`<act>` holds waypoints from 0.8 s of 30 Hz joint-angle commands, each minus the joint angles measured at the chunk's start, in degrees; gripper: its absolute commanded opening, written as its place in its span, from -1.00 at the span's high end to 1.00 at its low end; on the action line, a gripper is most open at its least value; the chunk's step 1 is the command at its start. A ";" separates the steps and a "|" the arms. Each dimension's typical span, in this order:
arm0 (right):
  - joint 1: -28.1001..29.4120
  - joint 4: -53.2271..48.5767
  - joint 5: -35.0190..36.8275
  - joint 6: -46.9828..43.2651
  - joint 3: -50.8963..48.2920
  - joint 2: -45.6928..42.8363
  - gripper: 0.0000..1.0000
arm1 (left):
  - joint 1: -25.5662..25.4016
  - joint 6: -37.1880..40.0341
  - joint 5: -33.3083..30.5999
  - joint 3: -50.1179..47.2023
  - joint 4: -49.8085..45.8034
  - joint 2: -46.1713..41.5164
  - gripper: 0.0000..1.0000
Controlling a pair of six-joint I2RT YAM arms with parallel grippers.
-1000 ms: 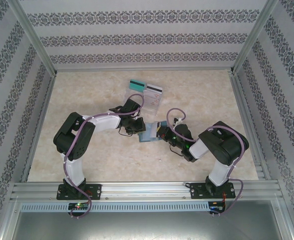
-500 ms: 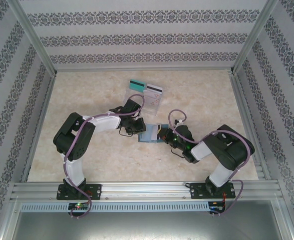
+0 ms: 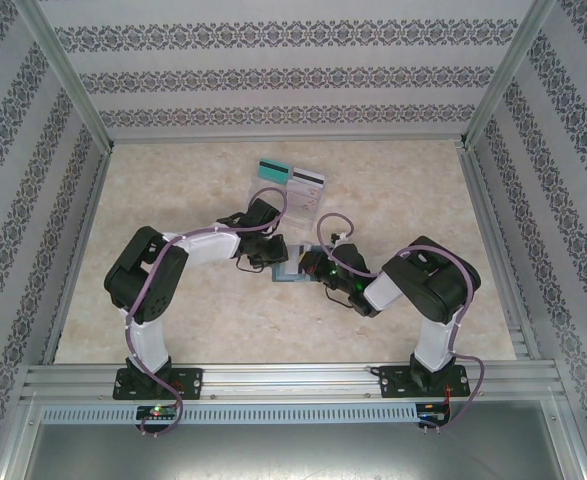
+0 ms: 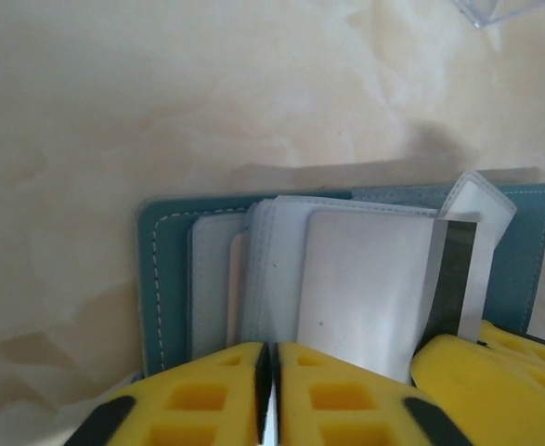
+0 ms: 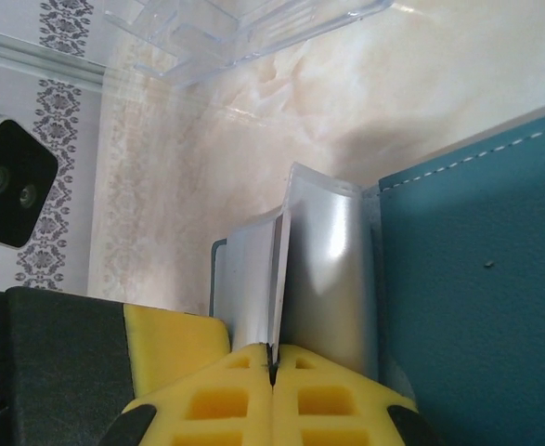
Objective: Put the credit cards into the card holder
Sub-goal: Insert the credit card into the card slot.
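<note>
- Teal-blue card holder (image 4: 165,269) lies open on the pale marbled table (image 3: 173,190), between the two grippers near the table's middle.
- A white credit card (image 4: 365,288), with a dark stripe along one edge, sits partly inside one of the holder's grey pockets.
- The right gripper (image 5: 274,372) has its yellow fingers pressed together on this card's thin edge. One fingertip shows just beside the stripe in the left wrist view.
- The left gripper (image 4: 268,386) hangs over the holder's edge nearest its camera, fingers almost together with a thin slit between them. Whether they pinch anything cannot be told.
- Farther back, a teal-green credit card (image 3: 271,168) and a pale credit card (image 3: 308,178) lie side by side at a clear tray (image 3: 301,203).
</note>
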 commanded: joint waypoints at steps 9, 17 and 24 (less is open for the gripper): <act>0.51 -5.51 -1.95 -1.85 -0.18 1.10 1.00 | 1.50 -0.64 -6.17 -7.50 -13.18 -9.72 0.29; 1.14 -10.45 -4.12 -4.19 2.69 1.11 1.00 | 2.10 -1.41 -5.39 -12.63 -8.48 -8.52 0.28; 2.43 -17.22 -3.83 -6.24 5.48 -0.59 1.00 | 1.23 -1.14 -2.02 -9.92 -5.67 -3.35 0.57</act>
